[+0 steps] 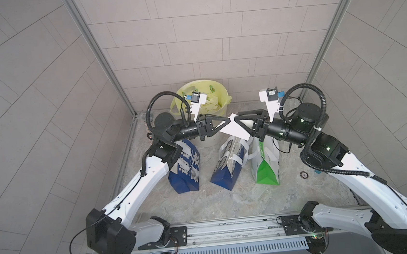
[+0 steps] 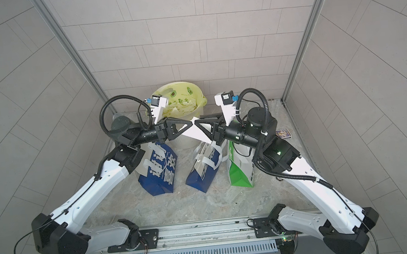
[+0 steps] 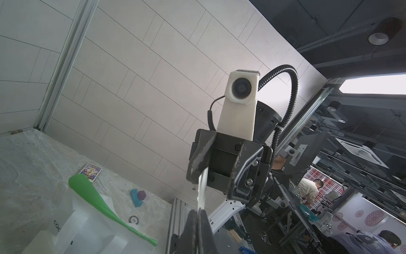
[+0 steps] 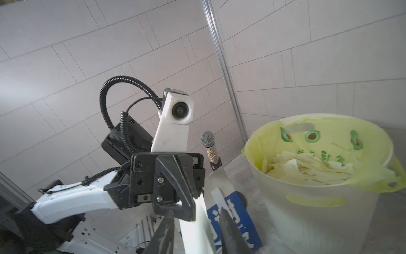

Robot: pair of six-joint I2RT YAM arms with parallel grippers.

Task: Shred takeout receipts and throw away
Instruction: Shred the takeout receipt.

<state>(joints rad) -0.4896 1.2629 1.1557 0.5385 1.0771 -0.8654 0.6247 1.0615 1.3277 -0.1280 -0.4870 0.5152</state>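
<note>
A white takeout receipt (image 1: 232,128) (image 2: 194,132) hangs in the air between my two grippers, above the bags. My left gripper (image 1: 228,120) (image 3: 198,212) is shut on the receipt's (image 3: 202,187) edge, its pads pressed together. My right gripper (image 1: 236,119) (image 4: 196,210) faces it tip to tip and is open. The receipt (image 4: 197,228) runs between its spread fingers (image 4: 167,226) with a gap on each side. Behind the grippers a white bin (image 1: 208,138) (image 4: 318,211) with a yellow-green liner holds several paper shreds (image 4: 307,169).
Three takeout bags stand under the grippers: a blue one (image 1: 183,170), a second blue one (image 1: 227,168) and a green-and-white one (image 1: 266,166). A microphone (image 4: 207,140), a card box (image 2: 283,133), a round chip (image 1: 304,174) and small blocks (image 3: 138,196) lie around.
</note>
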